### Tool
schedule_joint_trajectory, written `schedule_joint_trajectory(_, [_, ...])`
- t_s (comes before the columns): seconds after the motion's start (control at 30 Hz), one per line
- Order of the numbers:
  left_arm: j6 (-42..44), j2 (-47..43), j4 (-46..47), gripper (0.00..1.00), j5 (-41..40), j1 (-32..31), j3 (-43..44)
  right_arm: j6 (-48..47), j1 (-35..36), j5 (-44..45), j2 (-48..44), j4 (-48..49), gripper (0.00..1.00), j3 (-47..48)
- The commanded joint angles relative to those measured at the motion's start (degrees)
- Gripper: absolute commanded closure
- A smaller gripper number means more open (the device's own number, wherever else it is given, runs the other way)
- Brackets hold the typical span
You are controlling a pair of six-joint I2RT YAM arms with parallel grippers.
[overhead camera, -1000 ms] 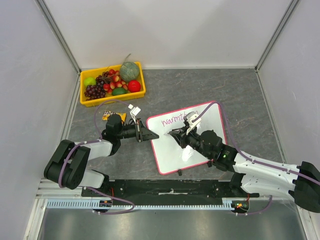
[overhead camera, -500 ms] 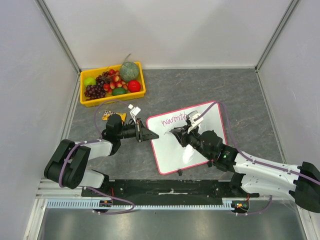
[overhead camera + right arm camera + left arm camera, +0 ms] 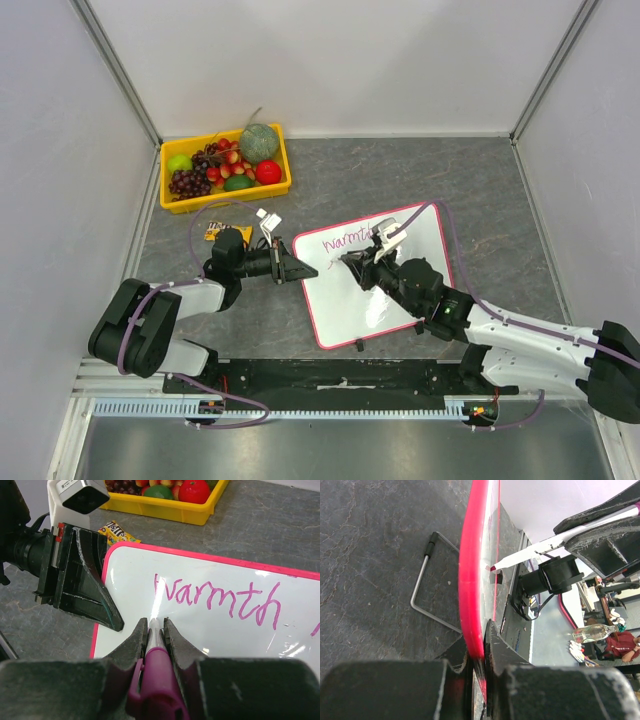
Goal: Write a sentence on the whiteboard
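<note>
Edging slightly left, my right claw (image 3: 154, 625) is clamping the marker (image 3: 156, 677) under "warmth", left claw (image 3: 479, 655) pinching the whiteboard (image 3: 345, 312), most of the sentence (image 3: 215, 597) remaining.

LIGHT: I read the top view as bright and even, lit from above, shadows soft and short | GLARE: white patch on the whiteboard (image 3: 340, 300), pale streaks in the right wrist view | FOCUS: my right gripper (image 3: 155, 622) and its marker (image 3: 159, 677) blur near the lens; left wrist foreground soft | EXPOSURE: the room beyond, in the left wrist view, is washed out
</note>
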Motion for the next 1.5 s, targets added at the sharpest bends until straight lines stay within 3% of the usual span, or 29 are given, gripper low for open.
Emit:
schedule_joint_trajectory(0.0, [12.5,1.7,-2.0,0.98,-0.7,-0.7,-0.8,-0.9,-0.3,0.7,1.6,-1.2,1.0,1.9])
schedule_joint_trajectory(0.73, [12.6,1.8,-2.0,0.98,-0.7,-0.7,-0.7,2.2,-0.1,-2.7,-0.8,-5.2,1.0,-1.9])
schedule_joint_trajectory(1.47, [12.7,1.7,-2.0,0.98,-0.9,-0.7,-0.9,2.1,-0.1,3.2,-1.7,-6.9,1.0,-0.6])
